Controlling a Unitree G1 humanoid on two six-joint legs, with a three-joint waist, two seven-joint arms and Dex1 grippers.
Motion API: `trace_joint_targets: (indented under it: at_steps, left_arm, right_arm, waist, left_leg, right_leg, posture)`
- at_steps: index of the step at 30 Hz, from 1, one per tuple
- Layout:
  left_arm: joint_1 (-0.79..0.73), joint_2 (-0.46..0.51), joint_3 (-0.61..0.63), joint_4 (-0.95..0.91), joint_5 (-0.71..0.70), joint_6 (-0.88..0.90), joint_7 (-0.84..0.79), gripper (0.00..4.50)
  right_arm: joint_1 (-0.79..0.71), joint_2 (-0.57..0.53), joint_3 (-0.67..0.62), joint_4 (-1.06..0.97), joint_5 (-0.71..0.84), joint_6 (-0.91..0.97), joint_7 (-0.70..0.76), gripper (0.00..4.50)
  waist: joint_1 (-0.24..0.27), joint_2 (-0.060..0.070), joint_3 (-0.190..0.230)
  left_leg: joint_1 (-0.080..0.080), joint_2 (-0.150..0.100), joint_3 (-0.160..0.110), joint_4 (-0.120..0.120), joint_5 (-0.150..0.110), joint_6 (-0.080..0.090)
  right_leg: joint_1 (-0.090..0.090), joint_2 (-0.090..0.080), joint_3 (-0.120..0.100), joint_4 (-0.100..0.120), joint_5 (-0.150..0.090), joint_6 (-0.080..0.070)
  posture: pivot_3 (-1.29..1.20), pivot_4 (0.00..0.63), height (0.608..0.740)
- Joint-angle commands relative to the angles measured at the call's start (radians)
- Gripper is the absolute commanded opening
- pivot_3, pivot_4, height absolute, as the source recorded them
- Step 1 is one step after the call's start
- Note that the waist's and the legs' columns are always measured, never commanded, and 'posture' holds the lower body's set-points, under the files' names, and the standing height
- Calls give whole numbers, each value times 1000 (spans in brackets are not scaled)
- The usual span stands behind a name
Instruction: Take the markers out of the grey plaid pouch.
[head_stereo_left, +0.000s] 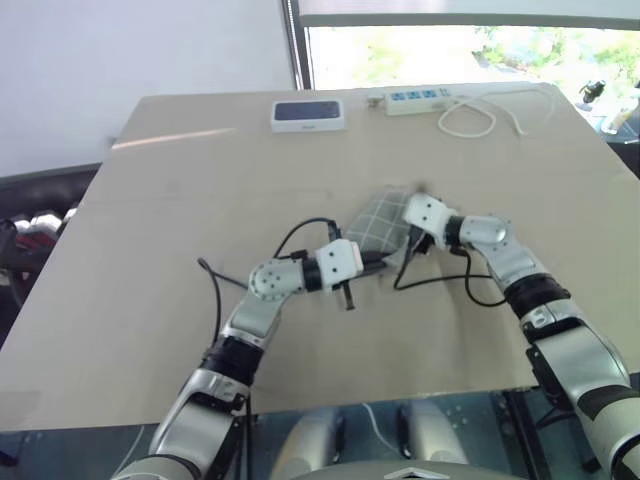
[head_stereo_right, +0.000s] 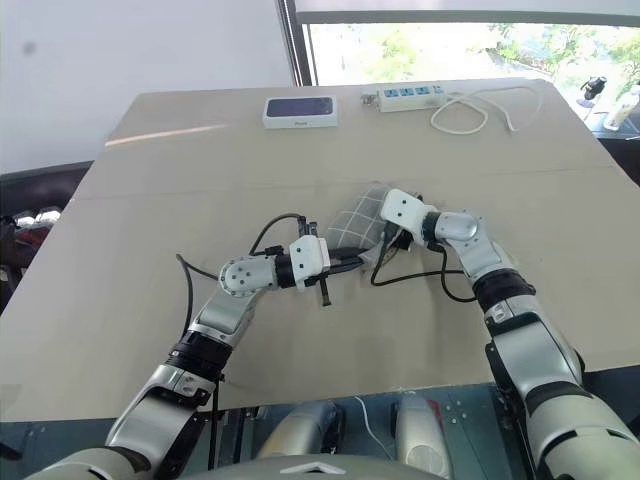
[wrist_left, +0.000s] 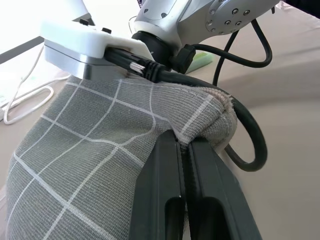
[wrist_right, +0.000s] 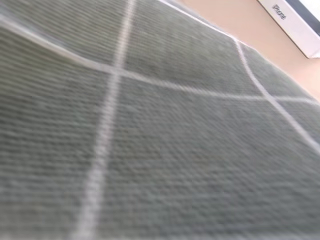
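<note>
One grey plaid pouch (head_stereo_left: 378, 224) mid-table (head_stereo_left: 150, 300), one corner lifted and pinched tight in the left pincer (wrist_left: 186, 150), probably as an anchor while the opening is worked. Right pincer (head_stereo_left: 418, 243) pressed close against the fabric from the other side; spread or closed, cannot tell. One marker out already. Farther back: white-and-dark box (head_stereo_left: 309, 115), power strip (head_stereo_left: 420, 100) with looped cord.

Bright daylight from the window (head_stereo_left: 470, 50) washes out its view; the pouch (wrist_right: 160, 130) fabric close up looks softly blurred.
</note>
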Motion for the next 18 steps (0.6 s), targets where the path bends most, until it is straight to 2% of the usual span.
trace_joint_targets:
  at_steps: [1, 2, 3, 4, 14, 18]
  left_arm:
    - [-14, -11, -19, -40, -14, -46, -21, 0]
    - [-14, -11, -18, -39, -14, -47, -21, 0]
    - [-15, -11, -18, -37, -14, -47, -21, 0]
    - [-16, -11, -17, -35, -13, -48, -21, 0]
    - [-25, 0, -4, -4, -6, -65, -15, 0]
    - [-46, 25, 36, 54, -9, -87, 8, 0]
  right_arm:
    - [19, 7, 11, 11, -31, -2, -1, 1561]
    - [20, 8, 10, 11, -33, -2, 0, 857]
    - [20, 9, 9, 10, -34, -4, 0, 630]
    - [21, 9, 7, 9, -36, -5, 0, 38]
    - [40, -1, -11, -34, -38, -10, -21, 38]
    - [77, -28, -39, -140, -10, 30, -15, 38]
  waist:
    - [1, 0, 0]
    - [1, 0, 0]
    - [1, 0, 0]
    - [1, 0, 0]
    - [1, 0, 0]
    - [2, 0, 0]
  left_leg:
    - [0, 0, 0, 0, 0, 0]
    - [0, 0, 0, 0, 0, 0]
    - [0, 0, 0, 0, 0, 0]
    - [0, 0, 0, 0, 0, 0]
    - [0, 0, 0, 0, 0, 0]
    - [0, 0, -1, 0, 0, 0]
  right_leg:
    - [0, 0, 0, 0, 0, 0]
    - [0, 0, 0, 0, 0, 0]
    - [0, 0, 0, 0, 0, 0]
    - [0, 0, 0, 0, 0, 0]
    - [0, 0, 0, 0, 0, 0]
    - [0, 1, 0, 0, 0, 0]
  posture:
    - [0, 150, 740]
    - [0, 150, 740]
    - [0, 150, 740]
    - [0, 150, 740]
    - [0, 150, 740]
    - [0, 150, 740]
